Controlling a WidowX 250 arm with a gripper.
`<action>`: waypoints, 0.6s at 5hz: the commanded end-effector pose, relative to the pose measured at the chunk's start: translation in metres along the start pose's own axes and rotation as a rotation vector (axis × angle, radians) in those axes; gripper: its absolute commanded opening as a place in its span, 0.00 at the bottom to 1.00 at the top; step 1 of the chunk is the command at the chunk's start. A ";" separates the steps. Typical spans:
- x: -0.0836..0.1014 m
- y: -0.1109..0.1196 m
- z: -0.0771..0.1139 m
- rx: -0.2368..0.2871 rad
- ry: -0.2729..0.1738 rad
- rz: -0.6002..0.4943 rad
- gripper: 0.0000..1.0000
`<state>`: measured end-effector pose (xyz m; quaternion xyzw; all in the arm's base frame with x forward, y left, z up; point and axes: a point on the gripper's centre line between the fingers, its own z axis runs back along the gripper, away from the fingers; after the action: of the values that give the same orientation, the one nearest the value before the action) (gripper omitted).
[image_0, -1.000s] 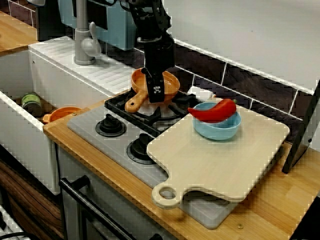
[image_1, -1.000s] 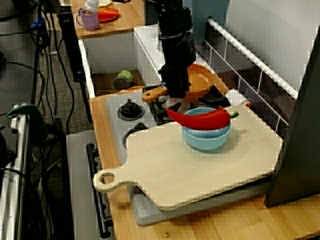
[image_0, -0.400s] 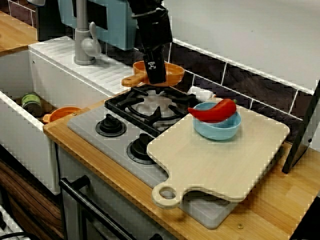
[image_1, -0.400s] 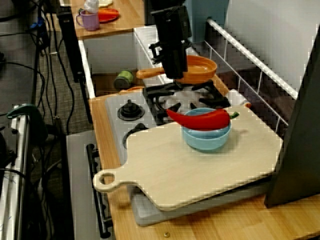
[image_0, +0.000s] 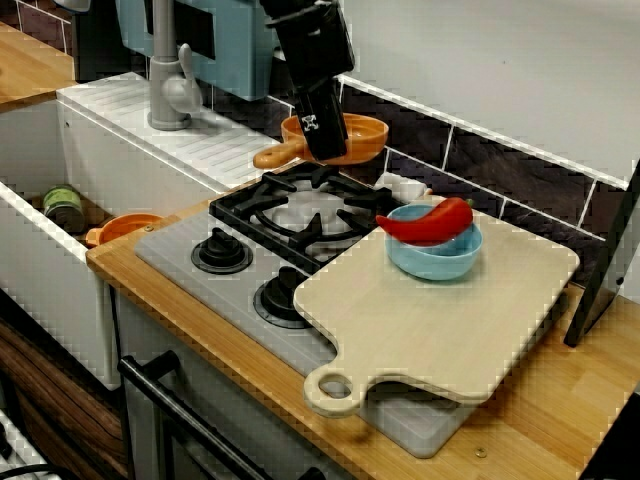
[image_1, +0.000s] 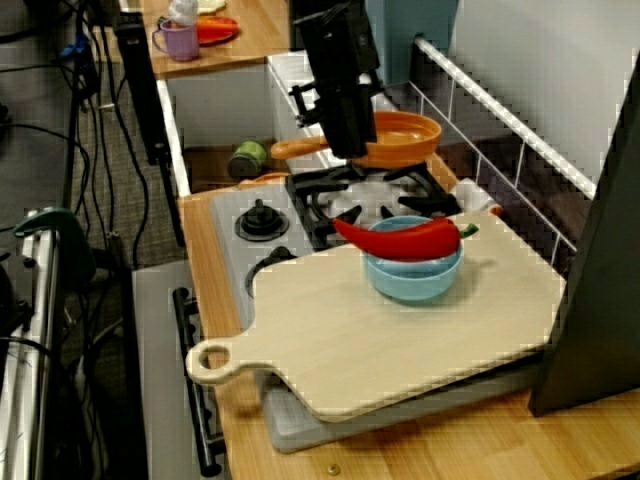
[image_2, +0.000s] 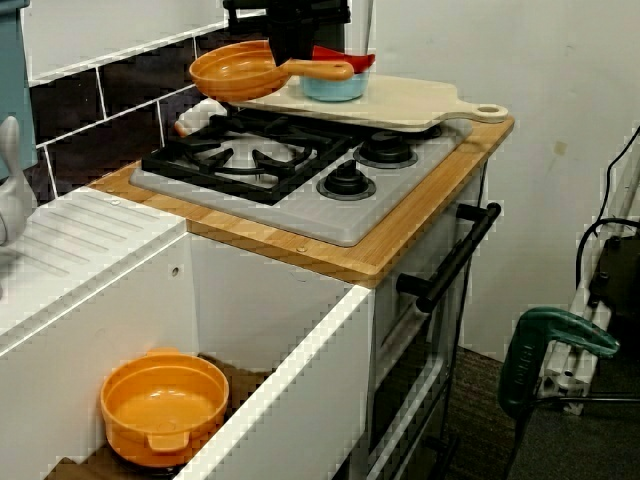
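Holding orange pan (image_0: 358, 137) level above burner grate (image_0: 300, 205) near back edge of counter (image_0: 560, 400), fingers (image_0: 323, 130) clamped on rim beside handle for base clearance.

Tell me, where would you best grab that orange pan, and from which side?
By its handle, from above. It juts out sideways from the orange pan, long and narrow, so the tool can close across it.

Orange pan (image_0: 350, 139), red chili (image_0: 428, 220), blue bowl (image_0: 436, 258)
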<state>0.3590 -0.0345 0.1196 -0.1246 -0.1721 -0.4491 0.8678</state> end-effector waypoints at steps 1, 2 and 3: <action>0.006 -0.015 0.020 0.105 -0.029 -0.084 0.00; -0.004 -0.014 0.013 0.145 -0.010 -0.096 0.00; -0.017 -0.017 0.002 0.200 0.006 -0.117 0.00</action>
<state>0.3317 -0.0312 0.0925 -0.0444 -0.1886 -0.4742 0.8588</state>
